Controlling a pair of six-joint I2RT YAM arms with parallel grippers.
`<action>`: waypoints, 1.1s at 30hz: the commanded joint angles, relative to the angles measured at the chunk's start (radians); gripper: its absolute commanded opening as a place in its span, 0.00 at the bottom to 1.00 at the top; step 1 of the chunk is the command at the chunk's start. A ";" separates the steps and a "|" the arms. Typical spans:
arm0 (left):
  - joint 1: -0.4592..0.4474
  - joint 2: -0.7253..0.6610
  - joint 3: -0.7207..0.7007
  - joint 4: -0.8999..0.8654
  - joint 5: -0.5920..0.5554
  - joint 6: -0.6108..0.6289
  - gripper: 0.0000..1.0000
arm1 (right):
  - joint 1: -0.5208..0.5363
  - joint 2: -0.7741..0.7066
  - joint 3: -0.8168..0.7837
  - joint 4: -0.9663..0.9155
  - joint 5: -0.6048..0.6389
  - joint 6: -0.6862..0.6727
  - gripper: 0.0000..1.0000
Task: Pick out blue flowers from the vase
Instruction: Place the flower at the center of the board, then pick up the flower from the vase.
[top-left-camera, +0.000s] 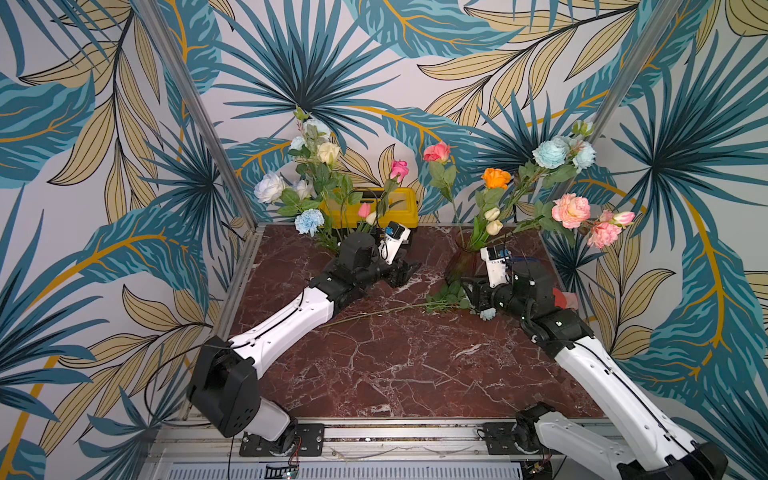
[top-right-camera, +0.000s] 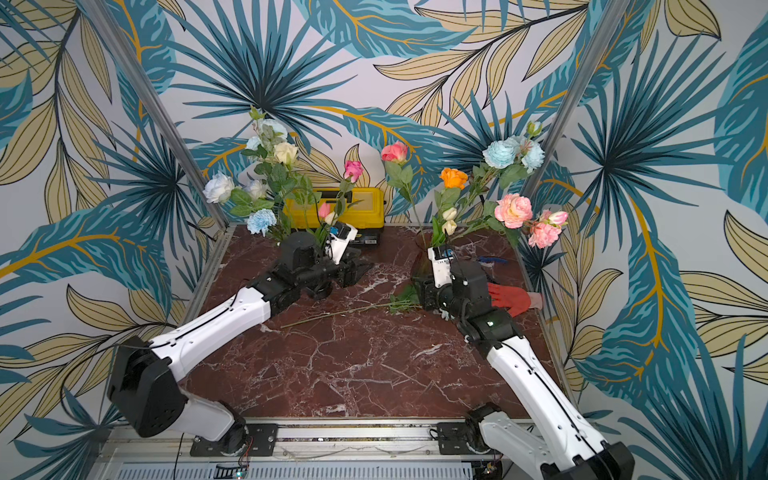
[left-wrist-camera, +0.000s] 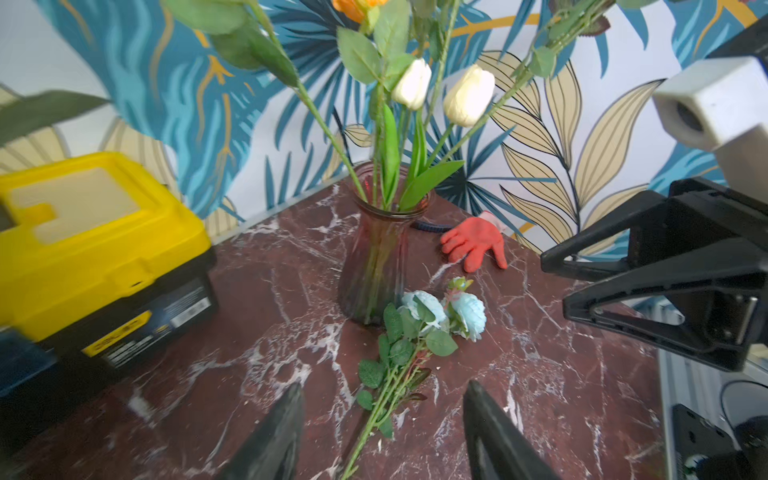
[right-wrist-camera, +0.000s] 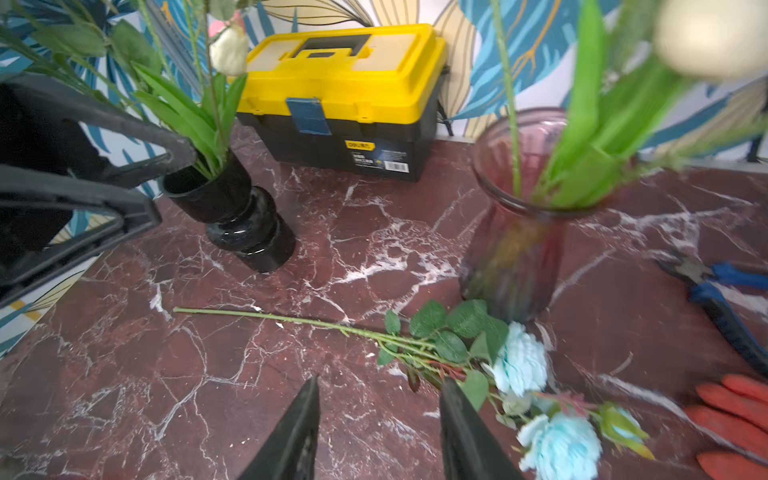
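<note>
Black vase: stands left of centre on the table, upright, partly hidden behind the left arm in both top views.
Its bunch: white roses, a cream rose, a pink rose and one blue bloom hanging low on the left side.
Left gripper: just right of the black vase, low over the table, jaws apart, nothing between them; it points toward the glass vase.
Toolbox: yellow lid, black base, at the back edge between the two vases, lid closed.
Blue flower stem: out of any vase, lying flat on the table; its bare end points left and its two pale blue blooms lie at the foot of the glass vase.
Glass vase: reddish, upright, right of centre, holding white tulips, an orange rose, pink blooms and leaves.
Blue flowers: in the glass vase, high on a long stem leaning to the right.
Right gripper: just in front of the glass vase, low over the leafy part of the lying stem, jaws apart, gripping nothing.
Red glove: flat on the table, right of the glass vase.
Pliers: blue handles, on the table near the glove.
</note>
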 joint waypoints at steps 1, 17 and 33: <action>0.015 -0.091 -0.122 0.008 -0.137 -0.039 0.61 | 0.049 0.098 0.083 0.081 -0.034 -0.024 0.47; 0.322 -0.555 -0.509 0.009 -0.226 -0.370 0.62 | 0.250 0.575 0.486 0.165 -0.201 -0.094 0.46; 0.599 -0.407 -0.504 0.111 -0.133 -0.425 0.61 | 0.377 1.006 0.992 0.068 -0.245 -0.152 0.37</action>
